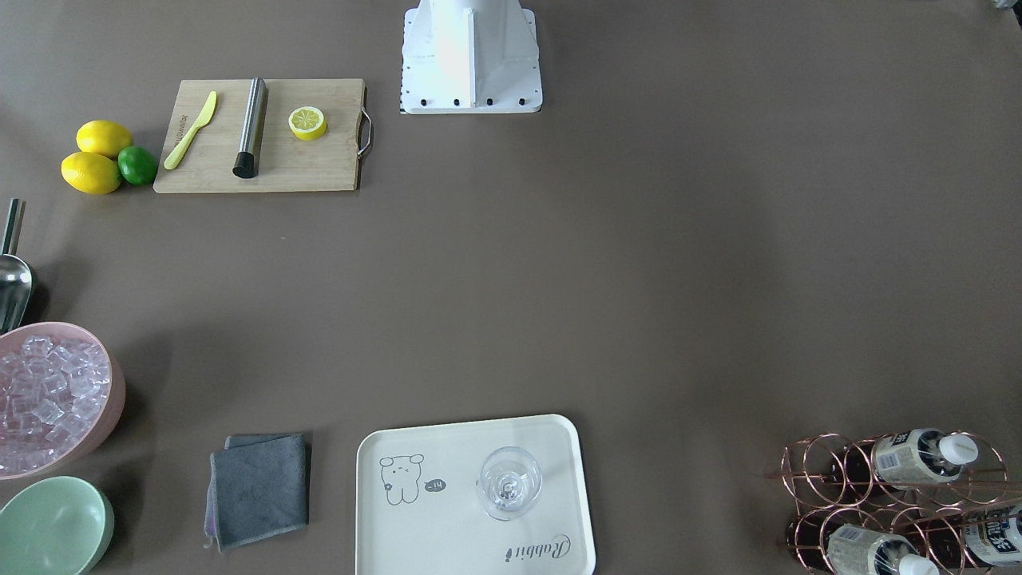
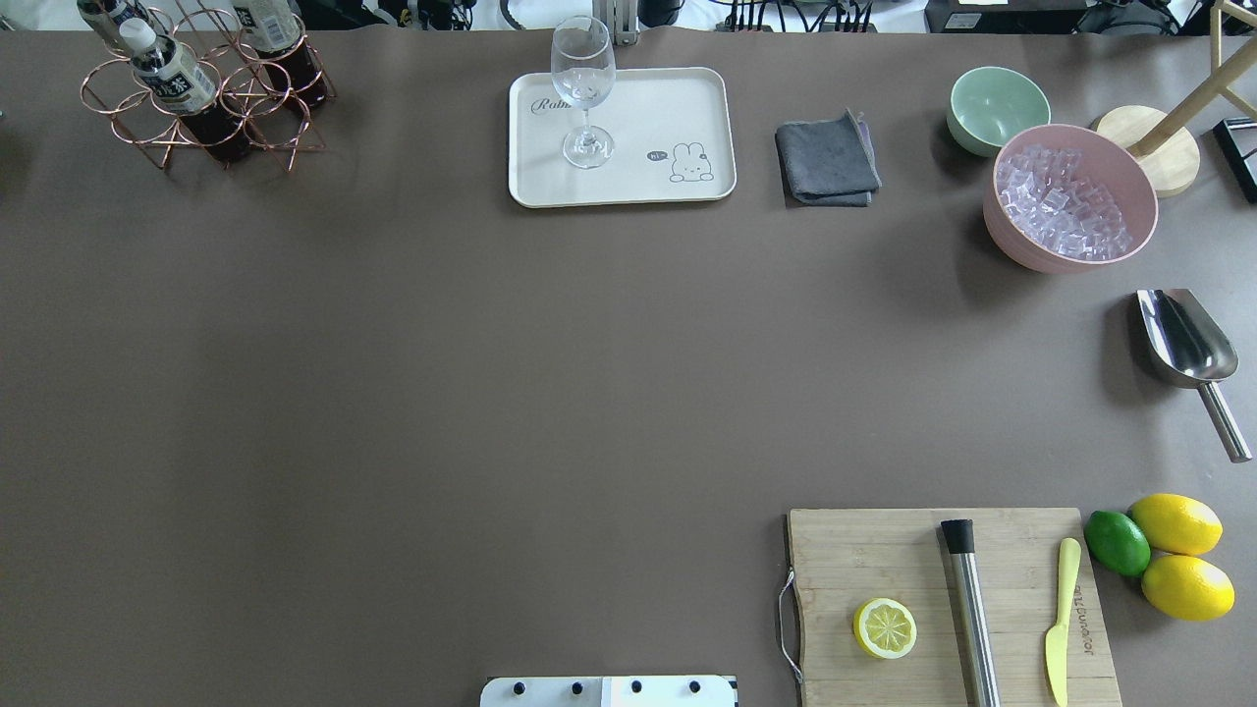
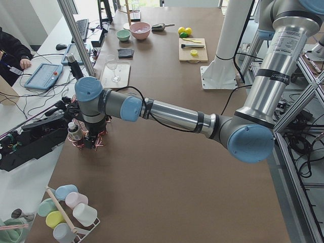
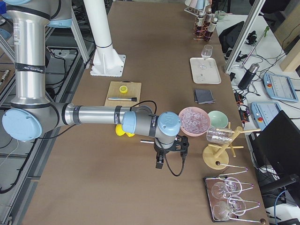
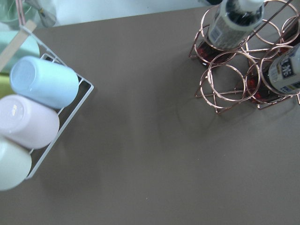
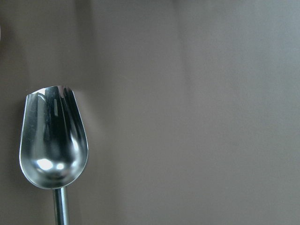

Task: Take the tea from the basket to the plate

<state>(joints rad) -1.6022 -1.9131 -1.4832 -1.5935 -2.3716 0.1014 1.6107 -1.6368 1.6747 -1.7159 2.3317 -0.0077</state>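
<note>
The tea [image 2: 177, 83] is sitting in the basket [image 1: 822, 477] at the counter's far left corner, with no bottle on the plate [image 2: 638, 108] at mid far edge. The left hand [image 3: 93, 140] is hovering just beside the basket. In lifting a bottle it could be snagging a wire ring and dragging the rack along. On the plate, the stemmed glass [image 2: 584, 74] is taking up room and risking a knock at set-down. I cannot tell whether either hand is released or clenched. The left, like the right hand [image 4: 161, 159] over the scoop [image 6: 52, 140], is showing only in a side view.
</note>
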